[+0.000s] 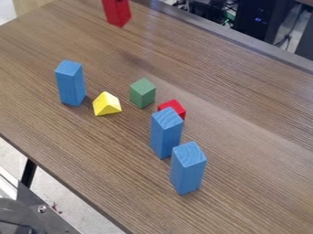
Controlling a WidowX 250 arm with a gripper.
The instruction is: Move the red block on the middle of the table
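Looks like matt wood on the blue blocks; shows streaky woodgrain across the tabletop and shiny metal at the screw.

Wooden table, pale floor, dark computer equipment behind

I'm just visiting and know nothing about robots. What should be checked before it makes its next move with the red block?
1. Which red block is meant: cannot tell. There are two, the small red block and the red block at the picture's top edge.
2. Small red block in full view: not ok, partly hidden by the middle blue block.
3. Small red block free of that blue block: cannot tell, any gap is hidden.
4. Tall blue blocks upright: ok, including the left one and the nearest one.
5. Yellow wedge apart from the green block: ok, bare tabletop between them.
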